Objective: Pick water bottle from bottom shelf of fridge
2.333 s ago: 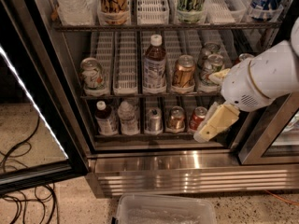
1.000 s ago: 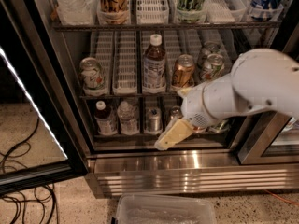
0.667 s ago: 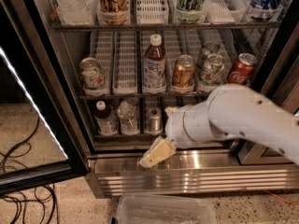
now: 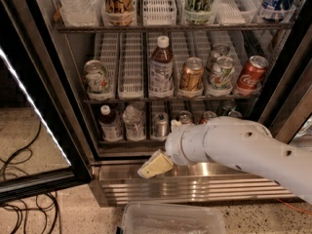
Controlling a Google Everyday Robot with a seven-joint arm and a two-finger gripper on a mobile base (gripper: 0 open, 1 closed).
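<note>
Fridge (image 4: 195, 179): door open, ribbed steel base showing below the racks.
Water bottle (image 4: 133, 123): upright on the bottom shelf (image 4: 126, 141), second lane from the left, just right of a dark-liquid bottle (image 4: 109, 124), left of a silver can (image 4: 160, 126).
Gripper (image 4: 155, 165): low, in front of the steel sill, below the shelf's front rail; fully open.
Key relation: bottle lies up and to the left of the gripper, further into the fridge.
Bottle axis: vertical.
Judgement: gripper likely needs to rise and shift left before reaching in.
</note>
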